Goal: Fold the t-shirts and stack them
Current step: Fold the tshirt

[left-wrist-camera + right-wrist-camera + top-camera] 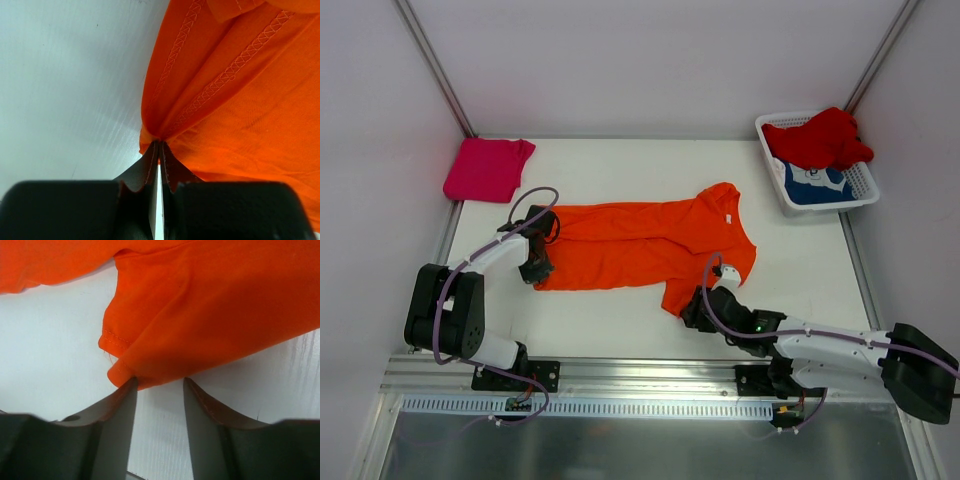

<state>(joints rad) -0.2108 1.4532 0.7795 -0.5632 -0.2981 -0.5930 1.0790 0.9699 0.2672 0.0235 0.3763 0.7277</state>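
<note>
The orange t-shirt point(640, 245) lies spread out lengthwise on the white table, its collar toward the right. My left gripper point(538, 270) is at the shirt's near-left hem corner. In the left wrist view that gripper point(160, 142) is shut on bunched orange cloth point(240, 100). My right gripper point(688, 308) sits at the near sleeve. In the right wrist view it point(159, 381) stands open, with the sleeve's edge point(210, 305) lying across the fingertips and bare table between the fingers. A folded magenta-pink t-shirt point(487, 168) lies at the back left.
A white lattice basket point(830, 207) stands at the back right, holding a red t-shirt point(820, 138) and a blue one with a white print point(817, 183). White walls enclose the table on three sides. A metal rail runs along the near edge.
</note>
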